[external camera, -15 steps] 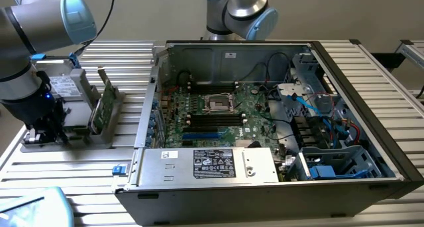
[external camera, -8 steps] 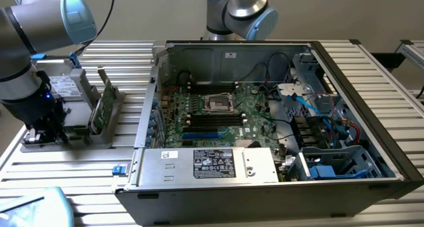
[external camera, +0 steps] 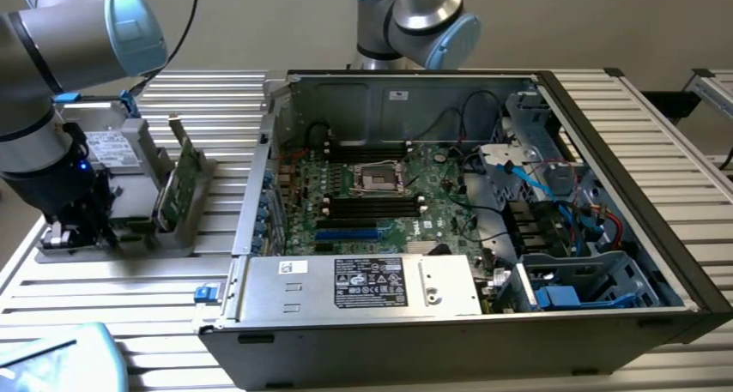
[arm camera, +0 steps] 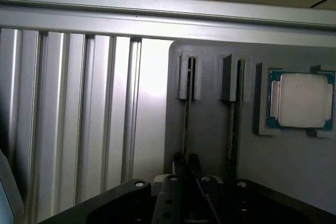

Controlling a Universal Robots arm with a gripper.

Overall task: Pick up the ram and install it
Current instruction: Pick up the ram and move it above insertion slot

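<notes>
Sitting in the middle of the table [external camera: 137, 323], the big computer [external camera: 390, 195] is open. The robot arm [external camera: 46, 135] leans over the grey tray [arm camera: 210, 140] at the table's edge. The ram [arm camera: 186, 114] stands in a tray slot, with the hand [arm camera: 186, 162] squeezed onto it.

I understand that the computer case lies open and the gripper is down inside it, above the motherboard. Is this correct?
Not quite. The computer case does lie open, but the gripper is not inside it: it is down at the grey holder outside the case, on the exterior view's left, closed on the ram. The exterior view shows where it is.
</notes>
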